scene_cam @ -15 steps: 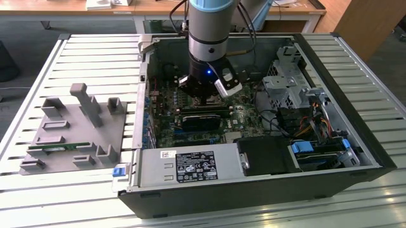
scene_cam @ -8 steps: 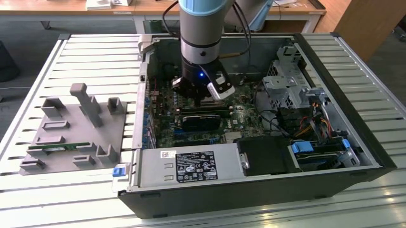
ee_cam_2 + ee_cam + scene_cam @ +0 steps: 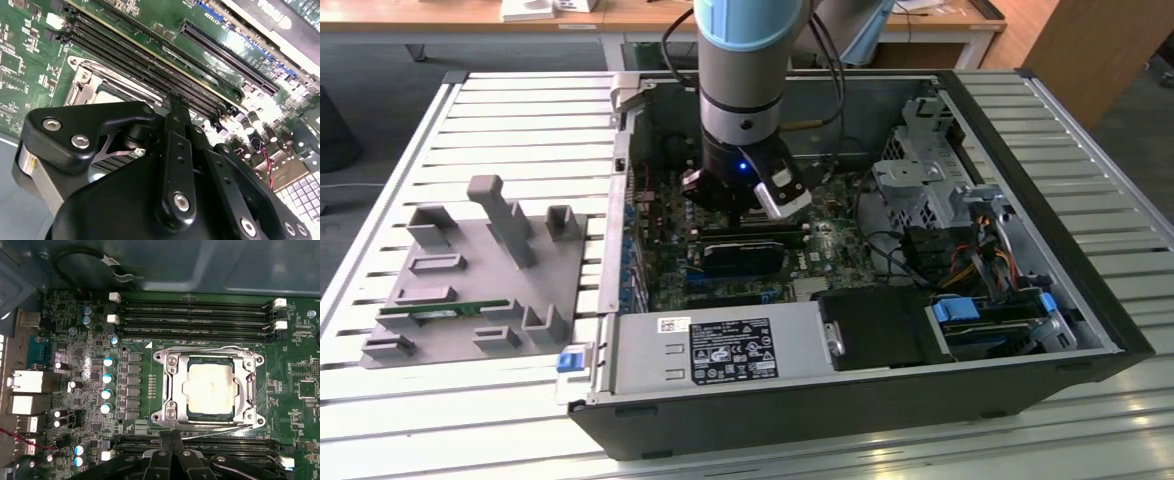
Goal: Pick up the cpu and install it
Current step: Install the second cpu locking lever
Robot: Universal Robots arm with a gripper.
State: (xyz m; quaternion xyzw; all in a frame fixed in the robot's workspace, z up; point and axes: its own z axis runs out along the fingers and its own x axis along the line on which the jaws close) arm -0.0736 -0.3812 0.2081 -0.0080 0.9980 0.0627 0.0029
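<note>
The chip was seen lying flat inside its metal frame on the green board in the first wrist view, with nothing touching its shiny top. The gripper was held low over the board inside the open computer case in the exterior view, and its black fingers were pressed together with nothing between them, as far as could be made out in the second wrist view. A grey tray was left on the table at the exterior view's left.
</note>
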